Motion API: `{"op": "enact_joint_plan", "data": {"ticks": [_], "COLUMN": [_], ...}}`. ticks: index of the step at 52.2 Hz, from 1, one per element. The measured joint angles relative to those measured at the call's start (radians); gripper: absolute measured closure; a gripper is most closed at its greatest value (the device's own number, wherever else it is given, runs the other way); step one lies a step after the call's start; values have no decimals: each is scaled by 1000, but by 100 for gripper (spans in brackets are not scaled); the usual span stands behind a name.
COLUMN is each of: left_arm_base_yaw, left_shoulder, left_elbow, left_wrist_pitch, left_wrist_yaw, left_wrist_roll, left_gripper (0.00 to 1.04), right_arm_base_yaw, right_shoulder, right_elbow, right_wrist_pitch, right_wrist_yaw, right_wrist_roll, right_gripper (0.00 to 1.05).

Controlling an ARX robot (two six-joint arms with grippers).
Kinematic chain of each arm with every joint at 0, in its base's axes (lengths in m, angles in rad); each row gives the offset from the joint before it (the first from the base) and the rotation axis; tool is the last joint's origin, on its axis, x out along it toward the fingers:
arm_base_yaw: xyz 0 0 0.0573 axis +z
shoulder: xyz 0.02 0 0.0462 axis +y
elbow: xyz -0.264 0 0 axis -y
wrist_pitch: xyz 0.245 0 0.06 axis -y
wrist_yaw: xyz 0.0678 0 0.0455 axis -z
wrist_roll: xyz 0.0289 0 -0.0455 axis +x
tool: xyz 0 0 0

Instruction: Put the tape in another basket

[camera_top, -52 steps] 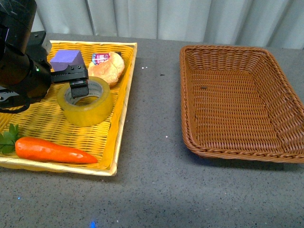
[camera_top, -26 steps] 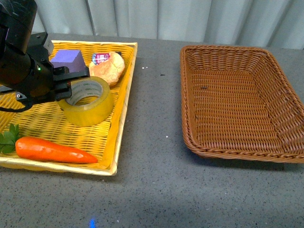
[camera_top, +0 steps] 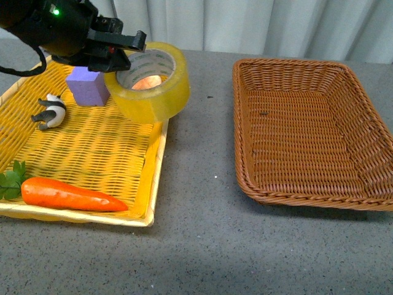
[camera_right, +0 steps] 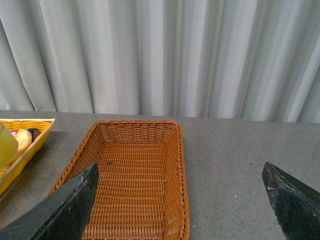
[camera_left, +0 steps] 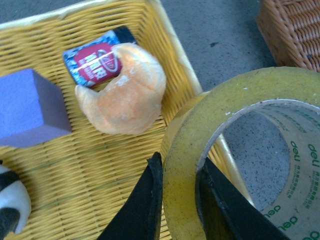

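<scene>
One wide, translucent yellow tape (camera_top: 157,98)

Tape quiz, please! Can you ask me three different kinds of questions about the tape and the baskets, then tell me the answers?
1. True or false: the tape lies inside the brown basket.
2. What holds the tape? A. the left pincer B. a person's hand C. nothing
3. Fill the gap: the long orange thing in the yellow tray is a ____.
Key: 1. False. It is up in the air over the yellow tray's edge. 2. A. The pincer pinches the roll's wall. 3. carrot.
</scene>
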Motion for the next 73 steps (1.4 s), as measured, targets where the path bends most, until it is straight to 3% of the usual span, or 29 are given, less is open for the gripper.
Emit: {"op": "enact_joint_plan", "data": {"ticks": [27, 42, 45, 48, 62, 73], "left_arm_base_yaw": [-238, -237, -237, -237, -238, -237], "left_shoulder": [68, 70, 70, 70, 69, 69], "left_elbow": [197, 197, 197, 197, 197, 197], "left_wrist_pitch": [-124, -122, -122, -122, -122, -122], "left_wrist_yaw": [28, 56, 56, 57, 58, 57], "left_wrist_roll": [211, 218, 219, 220, 220, 220], "left_gripper": [89, 89, 89, 89, 89, 89], "right_arm_base_yaw": [0, 5, 18, 20, -8, 61], "right_shoulder": [0, 12, 96, 179, 730, 1207], "right_elbow": [0, 7, 61, 87, 295, 551], "right_wrist_pitch": [0, -26, -143, -144, 147, 165], "right_wrist_yaw": [0, 21, 69, 59, -114, -180], "right_wrist_roll": [0, -3, -16, -21, -5, -57], "right_gripper": [9, 12, 9, 7, 9, 9]}}
